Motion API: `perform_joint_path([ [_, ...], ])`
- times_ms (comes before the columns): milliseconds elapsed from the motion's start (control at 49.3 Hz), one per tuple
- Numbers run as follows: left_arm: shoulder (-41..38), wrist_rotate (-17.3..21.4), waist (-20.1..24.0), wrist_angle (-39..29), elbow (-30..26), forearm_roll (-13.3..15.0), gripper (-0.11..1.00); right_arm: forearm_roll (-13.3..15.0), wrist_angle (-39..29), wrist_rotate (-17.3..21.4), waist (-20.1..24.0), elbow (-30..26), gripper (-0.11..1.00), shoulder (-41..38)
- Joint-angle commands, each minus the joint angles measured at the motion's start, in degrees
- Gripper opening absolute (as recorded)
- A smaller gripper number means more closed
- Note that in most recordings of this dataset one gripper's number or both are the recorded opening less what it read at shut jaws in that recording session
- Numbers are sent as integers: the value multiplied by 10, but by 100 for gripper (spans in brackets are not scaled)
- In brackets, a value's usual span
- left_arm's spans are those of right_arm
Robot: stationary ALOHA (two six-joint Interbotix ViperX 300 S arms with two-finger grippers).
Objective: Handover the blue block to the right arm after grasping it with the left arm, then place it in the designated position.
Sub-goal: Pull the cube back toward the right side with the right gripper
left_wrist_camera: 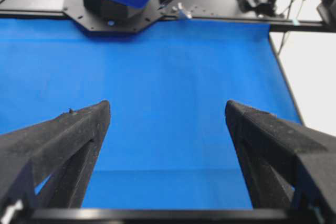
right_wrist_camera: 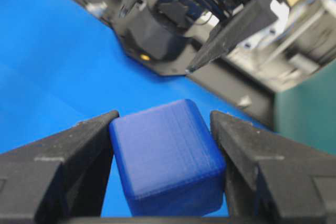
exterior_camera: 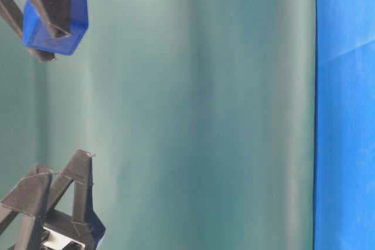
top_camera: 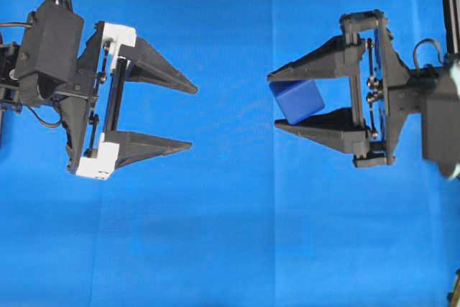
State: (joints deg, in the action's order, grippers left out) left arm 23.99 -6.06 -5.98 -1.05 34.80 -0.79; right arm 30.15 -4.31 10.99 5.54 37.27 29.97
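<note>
The blue block [top_camera: 296, 101] is a small dark-blue cube held between the fingers of my right gripper [top_camera: 274, 100], at the right of the overhead view. The right wrist view shows the block [right_wrist_camera: 165, 158] pressed by both fingers of the right gripper [right_wrist_camera: 164, 120]. In the table-level view the block [exterior_camera: 57, 23] hangs at the top left. My left gripper [top_camera: 192, 117], with white rail blocks, is open and empty at the left, well apart from the block. In the left wrist view the left gripper [left_wrist_camera: 168, 111] spans only blue cloth.
Blue cloth [top_camera: 230, 235] covers the table. A black arm base [left_wrist_camera: 123, 3] stands at the far edge in the left wrist view. The cloth's right edge [left_wrist_camera: 283, 72] meets a white surface. The left gripper's fingertips [right_wrist_camera: 195, 66] show beyond the block in the right wrist view.
</note>
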Motion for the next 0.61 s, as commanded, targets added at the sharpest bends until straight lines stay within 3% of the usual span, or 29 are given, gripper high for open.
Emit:
perform_joint_path([
  [0,9,1,-1,4,-8,0,93,-5,1,59,1,-18,51,4],
  [142,8,2,-1,4,-8,0,93,-5,-1,150,1,-19,51,5],
  [243,9,4,-1,5,-8,0,93,-5,-7,190,1,-19,51,7],
  [588,8,4,-1,5,-9,0,93,-5,-19,207,1,-20,50,7],
])
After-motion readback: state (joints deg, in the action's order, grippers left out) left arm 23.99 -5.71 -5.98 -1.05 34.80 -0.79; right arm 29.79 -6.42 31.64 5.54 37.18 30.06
